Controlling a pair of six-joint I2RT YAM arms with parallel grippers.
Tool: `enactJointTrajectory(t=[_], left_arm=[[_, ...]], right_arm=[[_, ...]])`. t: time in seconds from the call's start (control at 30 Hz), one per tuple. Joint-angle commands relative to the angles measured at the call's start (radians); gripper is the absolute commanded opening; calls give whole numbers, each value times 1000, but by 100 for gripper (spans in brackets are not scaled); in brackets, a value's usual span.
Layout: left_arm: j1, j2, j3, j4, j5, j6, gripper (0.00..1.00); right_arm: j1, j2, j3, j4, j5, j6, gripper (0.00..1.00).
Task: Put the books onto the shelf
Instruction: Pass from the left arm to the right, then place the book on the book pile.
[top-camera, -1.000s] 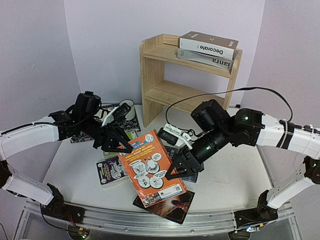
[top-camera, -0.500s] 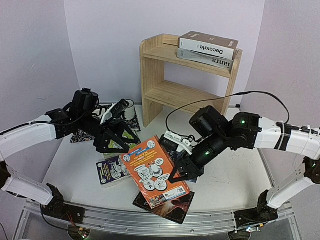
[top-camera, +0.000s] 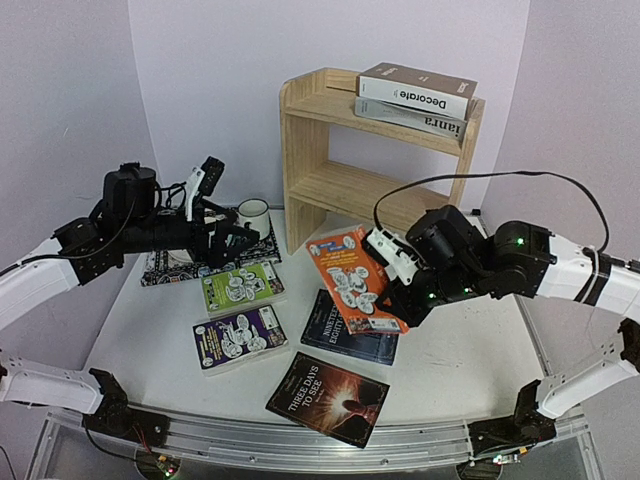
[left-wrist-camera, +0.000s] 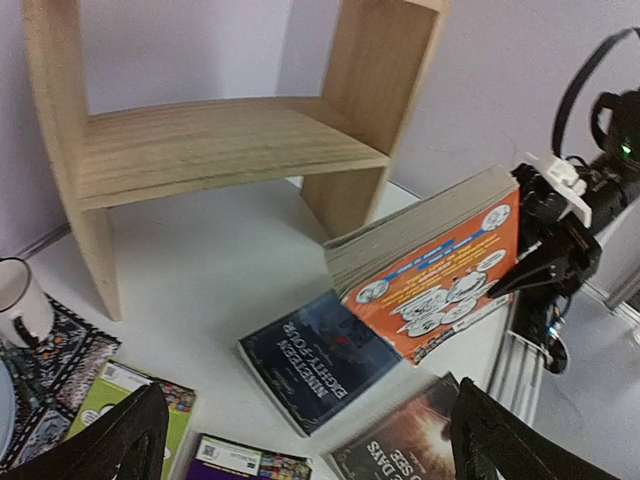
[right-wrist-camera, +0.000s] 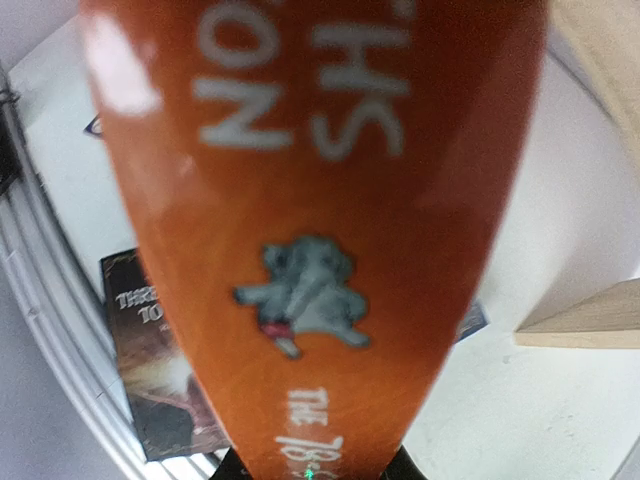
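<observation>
The pine shelf (top-camera: 375, 150) stands at the back, with the brown "Decorate" book (top-camera: 415, 88) lying on the grey "ianra" book (top-camera: 412, 118) on its top tier. My right gripper (top-camera: 398, 295) is shut on the orange book (top-camera: 352, 278), holding it tilted above the table in front of the lower tier. Its spine (right-wrist-camera: 310, 200) fills the right wrist view. My left gripper (top-camera: 240, 243) is open and empty, up near the mug. On the table lie the green book (top-camera: 242, 287), the purple book (top-camera: 238, 338), "Nineteen Eighty-Four" (left-wrist-camera: 320, 360) and "Three Days to See" (top-camera: 328, 398).
A patterned placemat (top-camera: 170, 262) with a white mug (top-camera: 252, 215) lies at the left rear, under my left arm. A black cable (top-camera: 450, 185) arcs over the right arm in front of the shelf. Walls close in behind and on both sides.
My left gripper opened, let go of the orange book and drew back to the left. My right gripper carried the book up and right, toward the shelf, uncovering "Nineteen Eighty-Four".
</observation>
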Motion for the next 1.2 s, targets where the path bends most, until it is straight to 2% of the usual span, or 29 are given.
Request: enactJointTrajectory(t=[0.0, 0.23, 0.57, 0.77, 0.97, 1.17], left_arm=[[1, -48, 3, 90, -217, -49, 99], [1, -80, -30, 113, -290, -80, 99], [1, -107, -66, 120, -326, -103, 99], [1, -108, -72, 131, -316, -116, 99], [1, -114, -86, 143, -312, -127, 99], [1, -97, -101, 191, -279, -179, 98]], right_arm=[[2, -71, -23, 204, 313, 14, 0], [2, -105, -121, 503, 457, 28, 0], [3, -35, -153, 766, 704, 46, 0], [3, 66, -102, 825, 876, 70, 0], [3, 123, -78, 884, 900, 34, 0], [2, 141, -79, 899, 826, 35, 0]])
